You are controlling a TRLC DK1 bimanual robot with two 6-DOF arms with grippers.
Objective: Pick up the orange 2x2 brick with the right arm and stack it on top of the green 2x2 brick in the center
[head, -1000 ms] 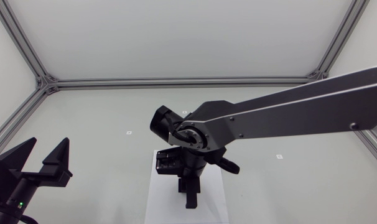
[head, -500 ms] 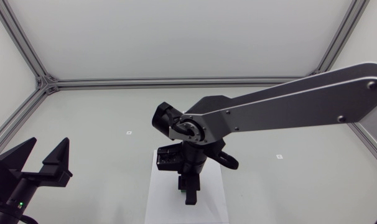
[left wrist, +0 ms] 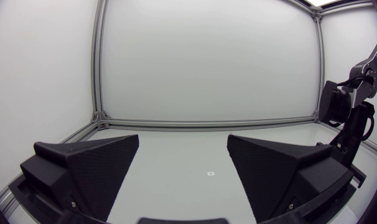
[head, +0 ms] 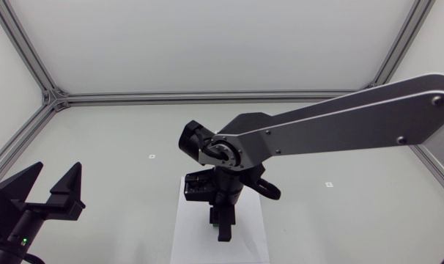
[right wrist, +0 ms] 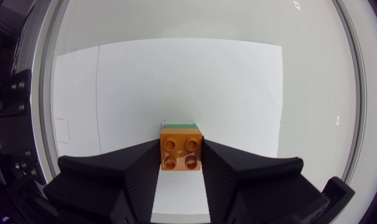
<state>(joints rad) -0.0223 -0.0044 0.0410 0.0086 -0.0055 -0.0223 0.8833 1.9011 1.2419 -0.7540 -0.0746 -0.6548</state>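
In the right wrist view the orange 2x2 brick [right wrist: 181, 152] sits between my right gripper's [right wrist: 180, 144] fingers, which press on it from both sides. Just ahead of it and beneath, a strip of the green brick [right wrist: 179, 125] shows; the orange one covers the rest. Whether the two bricks touch I cannot tell. From above, my right gripper [head: 223, 226] points down over the white sheet [head: 189, 235] at the table's centre and hides the orange brick and most of the green one. My left gripper [head: 53, 187] stands open and empty at the near left, far from the bricks.
The white sheet [right wrist: 238, 81] lies flat under the bricks. Small markers [head: 152, 156] [head: 328, 184] dot the table. An aluminium frame rail [head: 207, 95] runs along the far edge and down both sides.
Over the last second my right gripper shifted slightly away from the table's near edge over the sheet, then stayed still. The left arm has not moved.
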